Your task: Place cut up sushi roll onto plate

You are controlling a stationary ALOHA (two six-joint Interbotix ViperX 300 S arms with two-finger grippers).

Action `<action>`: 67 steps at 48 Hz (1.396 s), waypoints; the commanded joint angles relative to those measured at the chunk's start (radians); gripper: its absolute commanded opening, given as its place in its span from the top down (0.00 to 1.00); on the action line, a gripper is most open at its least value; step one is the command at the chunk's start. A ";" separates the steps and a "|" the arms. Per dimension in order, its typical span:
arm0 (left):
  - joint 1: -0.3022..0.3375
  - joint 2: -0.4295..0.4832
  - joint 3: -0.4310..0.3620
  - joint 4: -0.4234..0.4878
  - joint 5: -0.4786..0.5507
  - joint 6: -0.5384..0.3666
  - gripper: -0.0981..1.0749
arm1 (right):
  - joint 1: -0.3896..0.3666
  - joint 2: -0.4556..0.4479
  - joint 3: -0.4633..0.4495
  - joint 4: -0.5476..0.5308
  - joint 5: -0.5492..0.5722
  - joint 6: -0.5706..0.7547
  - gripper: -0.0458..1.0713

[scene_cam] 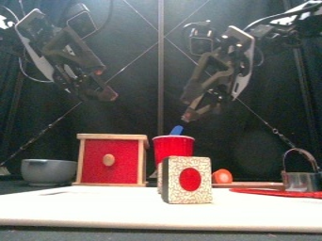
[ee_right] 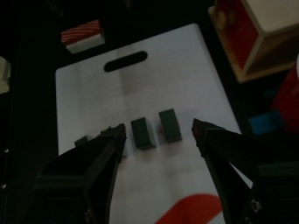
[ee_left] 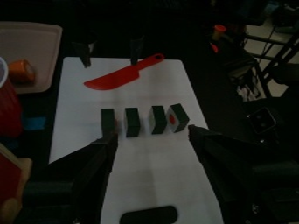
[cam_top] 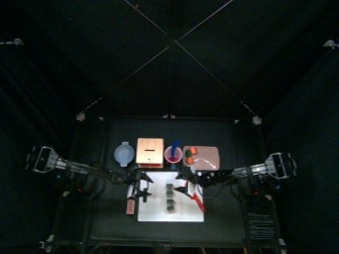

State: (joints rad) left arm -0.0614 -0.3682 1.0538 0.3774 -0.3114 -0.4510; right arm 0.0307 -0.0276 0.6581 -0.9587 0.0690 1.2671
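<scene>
Several dark pieces of the cut up sushi roll (ee_left: pixel 145 120) stand in a row on a white cutting board (ee_left: pixel 140 175), also seen in the right wrist view as the sushi pieces (ee_right: pixel 142 133). My left gripper (ee_left: pixel 153 136) hovers over the board's left edge, open, with nothing held. Opposite it, my right gripper (ee_right: pixel 158 129) is open above the row and also holds nothing. The pale pink plate (ee_left: pixel 33 39) lies beyond the board's far corner, and in the top view the plate (cam_top: pixel 203 155) sits behind the board at the right.
A red knife (ee_left: pixel 122 73) lies on the board past the sushi. Behind the board stand a red cup (cam_top: pixel 173 152), a red-and-wood box (cam_top: pixel 150 153) and a light-blue dish (cam_top: pixel 123 153). One of the sushi pieces (scene_cam: pixel 186 179) stands at the front.
</scene>
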 commanded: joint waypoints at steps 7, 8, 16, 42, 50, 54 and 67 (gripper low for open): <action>0.006 -0.075 0.041 0.015 -0.008 0.002 0.08 | -0.006 0.083 -0.064 0.006 0.017 -0.002 0.12; 0.006 -0.081 0.044 0.015 -0.008 0.002 0.08 | -0.008 0.086 -0.064 0.006 0.021 -0.002 0.12; 0.008 -0.115 0.072 0.014 -0.008 0.002 0.08 | -0.009 0.114 -0.061 0.017 0.038 -0.003 0.12; 0.029 -0.115 0.084 0.014 -0.005 0.000 0.08 | -0.002 0.184 -0.061 0.038 0.017 -0.003 0.13; 0.038 -0.115 0.092 0.014 -0.005 -0.002 0.08 | -0.002 0.206 -0.069 0.049 -0.003 -0.003 0.28; 0.040 -0.115 0.094 0.012 -0.005 -0.003 0.08 | -0.003 0.209 -0.075 0.048 -0.003 -0.003 0.37; 0.041 -0.115 0.106 -0.011 -0.002 -0.003 0.08 | -0.003 0.031 0.009 0.035 0.222 -0.005 0.48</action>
State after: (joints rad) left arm -0.0230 -0.4801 1.1689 0.3758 -0.3099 -0.4541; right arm 0.0291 0.1058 0.6443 -0.9204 0.2209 1.2609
